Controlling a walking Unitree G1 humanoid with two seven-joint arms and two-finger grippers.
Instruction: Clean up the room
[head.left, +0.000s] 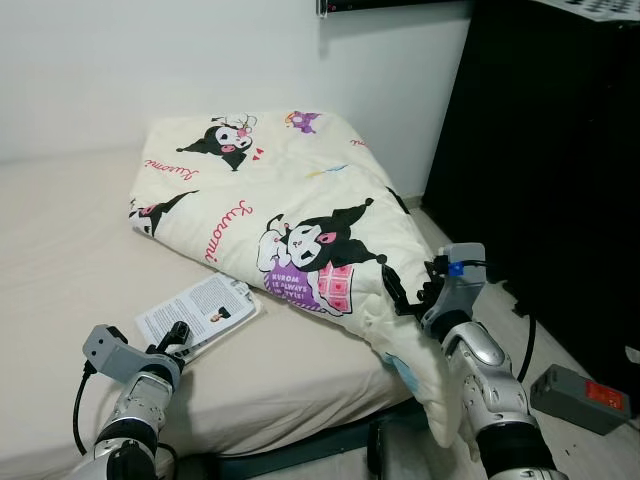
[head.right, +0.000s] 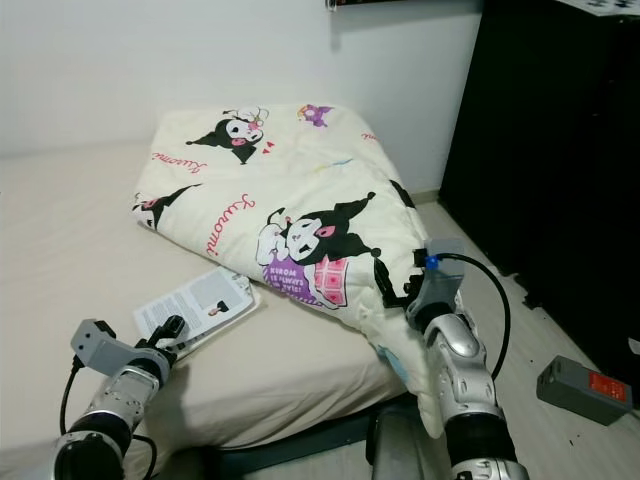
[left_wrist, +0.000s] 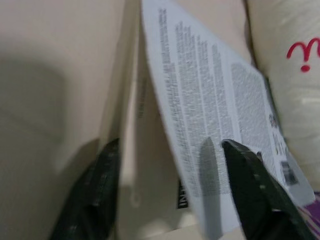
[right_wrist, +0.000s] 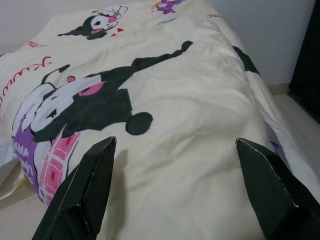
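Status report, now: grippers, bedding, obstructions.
Left gripper open, straddling the booklet edge. Right gripper open over the quilt, which overhangs the mattress. Nothing blocking.

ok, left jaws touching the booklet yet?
Cannot tell. In the left wrist view the left gripper stands open astride the booklet edge; one finger overlaps the page, but no clear contact or gap shows.

1. Two silver, ribbed metal forearms with black joint bands carry the left gripper (head.left: 178, 334) and the right gripper (head.left: 405, 293).
2. Each gripper ends in long, tapered black fingers (right_wrist: 82, 197) with a matte finish.
3. Grey boxy wrist housings; the right one bears a small blue marking at 12 o'clock.
4. Black cables loop from both wrists.
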